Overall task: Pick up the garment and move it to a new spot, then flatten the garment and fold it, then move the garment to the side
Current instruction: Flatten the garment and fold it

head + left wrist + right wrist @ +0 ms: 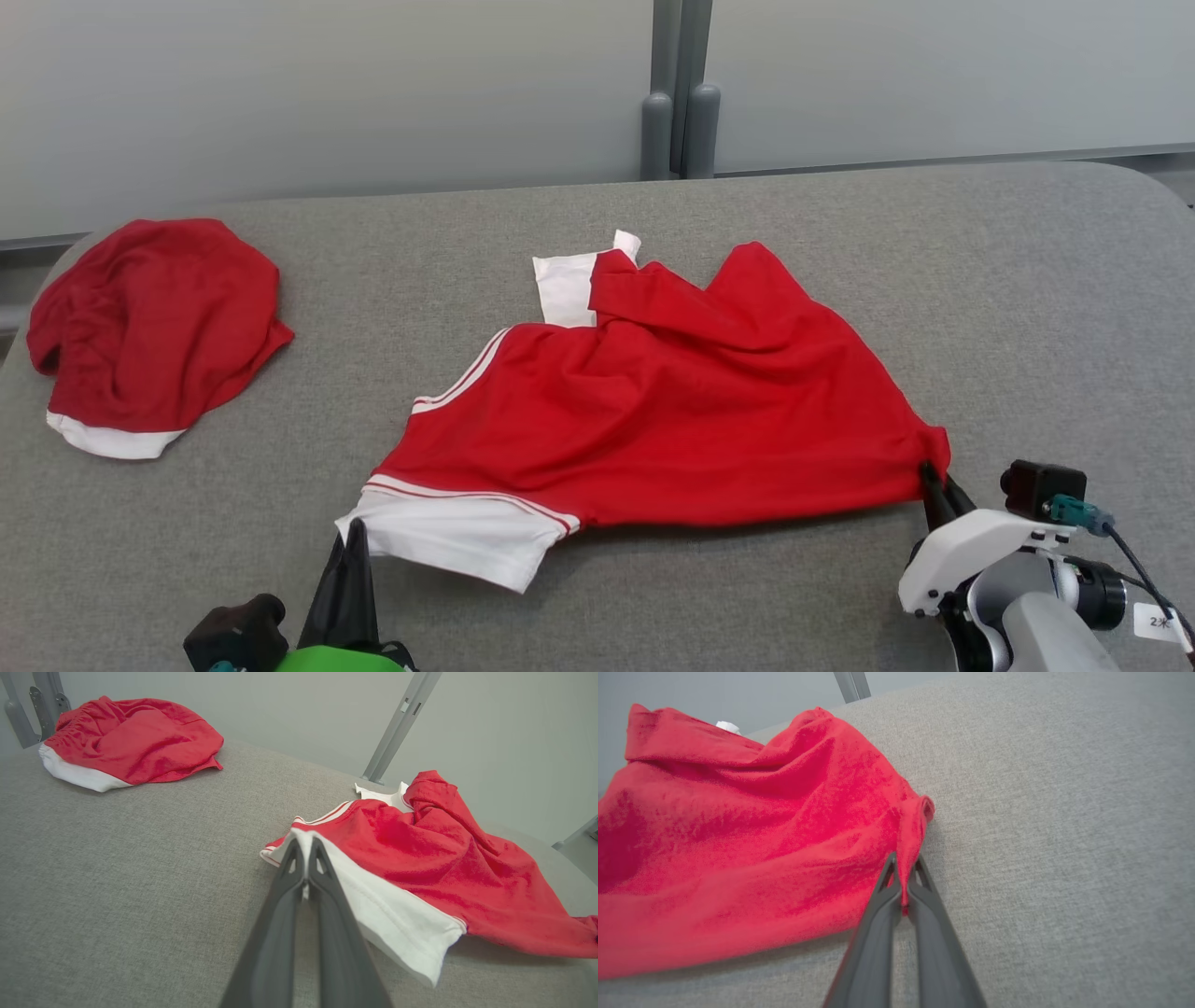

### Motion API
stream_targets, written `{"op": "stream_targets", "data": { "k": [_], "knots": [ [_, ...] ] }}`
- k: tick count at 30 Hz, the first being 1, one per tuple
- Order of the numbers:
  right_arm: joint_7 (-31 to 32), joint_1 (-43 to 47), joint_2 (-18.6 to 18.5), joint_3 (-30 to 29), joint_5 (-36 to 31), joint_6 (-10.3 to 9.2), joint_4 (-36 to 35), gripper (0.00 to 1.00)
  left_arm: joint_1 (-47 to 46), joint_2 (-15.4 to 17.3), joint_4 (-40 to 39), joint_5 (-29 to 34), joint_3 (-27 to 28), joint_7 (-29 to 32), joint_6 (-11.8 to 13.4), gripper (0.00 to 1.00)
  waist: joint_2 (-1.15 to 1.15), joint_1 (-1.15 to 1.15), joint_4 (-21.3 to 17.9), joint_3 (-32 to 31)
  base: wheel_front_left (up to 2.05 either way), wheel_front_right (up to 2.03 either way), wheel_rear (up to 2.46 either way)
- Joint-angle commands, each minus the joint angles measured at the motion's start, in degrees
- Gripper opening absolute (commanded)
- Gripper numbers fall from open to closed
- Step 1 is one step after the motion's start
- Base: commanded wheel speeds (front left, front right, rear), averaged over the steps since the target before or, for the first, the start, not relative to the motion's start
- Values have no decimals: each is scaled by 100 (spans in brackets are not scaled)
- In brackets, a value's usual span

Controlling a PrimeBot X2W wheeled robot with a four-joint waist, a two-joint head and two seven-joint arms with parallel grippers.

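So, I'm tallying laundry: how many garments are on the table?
2: a red-and-white shirt spread in the middle, and a bunched red garment with white trim at the left end of the grey table. Nothing seems hidden.

Grey table (840, 243) w/ 2 items: garment (672, 411) mid, red bundle (159, 317) left.

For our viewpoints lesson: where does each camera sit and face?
Head: from the head, down onto the garment; left gripper and right gripper show.
Left wrist: along left gripper, shut on white hem.
Right wrist: along right gripper, shut on red corner.
All share the garment; head and left wrist share the red bundle.
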Motion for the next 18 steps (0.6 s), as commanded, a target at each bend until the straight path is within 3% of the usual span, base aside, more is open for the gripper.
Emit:
{"op": "stream_targets", "data": {
  "k": [1,12,18],
  "knots": [
    [-73,-64,-20,49,152,0,-230,0,-109,-63,-27,-120,75,-60,-55,0,18,0,-41,-34,0,0,0],
    [154,182,-20,301,990,0,-2138,0,-511,-296,-478,-834,379,-166,-376,0,18,0,-233,-207,0,0,0],
    [529,370,-21,164,1404,1,-3503,0,-995,-299,-1174,-1091,541,-76,-480,0,18,0,-301,-279,0,0,0]
  ]
}}
